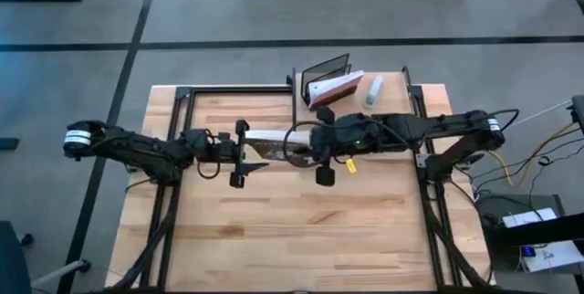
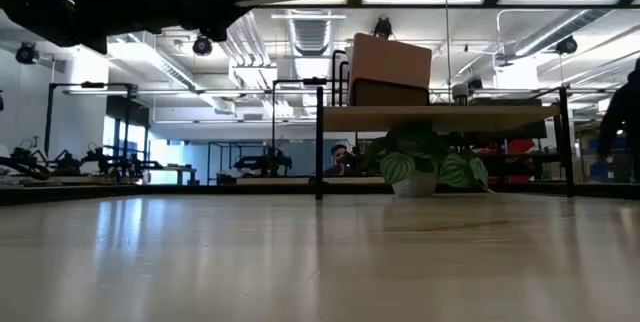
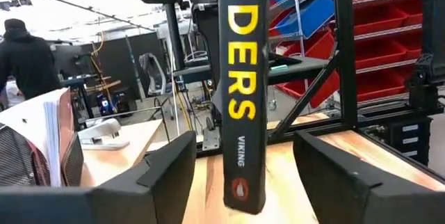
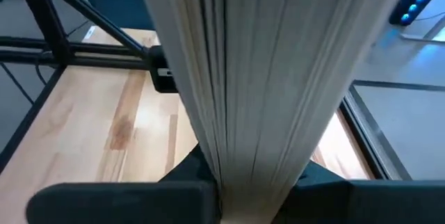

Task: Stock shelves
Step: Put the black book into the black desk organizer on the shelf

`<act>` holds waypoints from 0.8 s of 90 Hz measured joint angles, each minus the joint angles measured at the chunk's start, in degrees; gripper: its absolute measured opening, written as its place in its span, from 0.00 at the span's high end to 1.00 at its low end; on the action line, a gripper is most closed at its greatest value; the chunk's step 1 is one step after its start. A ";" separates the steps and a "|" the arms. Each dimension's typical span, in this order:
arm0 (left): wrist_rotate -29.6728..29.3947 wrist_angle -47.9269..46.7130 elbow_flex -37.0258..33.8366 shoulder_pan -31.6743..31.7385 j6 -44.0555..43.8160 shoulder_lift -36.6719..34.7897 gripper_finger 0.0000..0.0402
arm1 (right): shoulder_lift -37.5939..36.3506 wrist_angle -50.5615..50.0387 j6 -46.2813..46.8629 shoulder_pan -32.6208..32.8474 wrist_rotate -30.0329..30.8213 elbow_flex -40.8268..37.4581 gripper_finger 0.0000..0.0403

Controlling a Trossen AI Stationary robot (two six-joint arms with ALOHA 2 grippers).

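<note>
Two arms, high view: both reach in from the table's sides and meet over its middle, level with each other.
Left gripper, high view: the left gripper (image 1: 245,154) points toward the table's centre, its tip at one end of a held book (image 1: 269,136).
Right gripper, high view: the right gripper (image 1: 306,143) comes in from the opposite side and covers the other end of the held book.
Shelf, high view: the riser shelf (image 1: 392,93) stands at the table's far edge, behind the right arm. It carries a wire rack (image 1: 328,68), a leaning rack book (image 1: 334,87) and a white stapler (image 1: 372,90).
Table, high view: the butcher-block table (image 1: 292,239) is bare wood on the near side.
Shelf, low view: its light board sits on thin black legs across the table. The rack book is on top, and a potted plant (image 2: 430,167) is under or behind it; which one cannot be told.
Arms, low view: they appear only as dark shapes along the upper edge.
Left jaws, left wrist view: they stand wide, and each of the two fingers (image 3: 167,175) is clear of the black spine hanging upright between them.
Spine lettering, left wrist view: yellow "SIDERS" with a small "VIKING" below it.
Room, left wrist view: a person (image 3: 24,57) in dark clothes stands beyond the rack.
Right jaws, right wrist view: they are clamped on the held book, with its pale page edges rising from between the dark fingers.
</note>
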 joint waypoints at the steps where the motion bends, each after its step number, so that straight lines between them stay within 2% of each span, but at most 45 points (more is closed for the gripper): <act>1: 0.00 0.04 0.01 0.00 0.08 0.00 0.44 | -0.04 -0.13 0.00 0.00 -0.22 0.00 0.92; 29: 0.02 0.28 4.95 0.00 1.08 0.71 0.47 | -0.25 -5.19 -0.09 -0.02 -0.39 0.00 0.92; 51: 0.07 -0.93 12.05 0.00 2.46 6.50 0.54 | -0.13 -8.70 1.34 -0.02 -0.31 0.02 0.92; 62: 0.02 -1.85 15.02 0.00 2.73 9.75 0.63 | -0.07 -10.73 1.59 -0.02 -0.06 0.02 0.90; 72: -0.13 -2.25 16.38 0.00 2.76 11.28 0.79 | -0.07 -12.13 2.43 -0.02 0.32 0.05 0.87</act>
